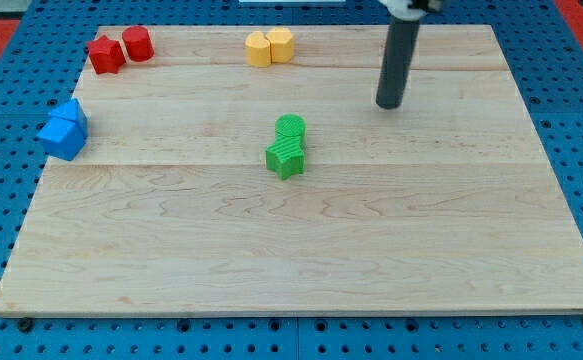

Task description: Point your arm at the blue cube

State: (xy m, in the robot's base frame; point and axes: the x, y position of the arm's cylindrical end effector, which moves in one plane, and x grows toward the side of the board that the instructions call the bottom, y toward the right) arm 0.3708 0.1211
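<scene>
My tip (389, 104), the lower end of a straight dark rod with no fingers to part or close, rests on the pale wooden surface (301, 260) toward the view's upper right, touching nothing. Nearest lie two green blocks (288, 146), pressed together, to its lower left. The blue cube (62, 139) sits well apart at the left edge, against another blue block (71, 113). A straight sweep leftward risks clipping the green pair, or overshooting and nudging blue off the edge.
</scene>
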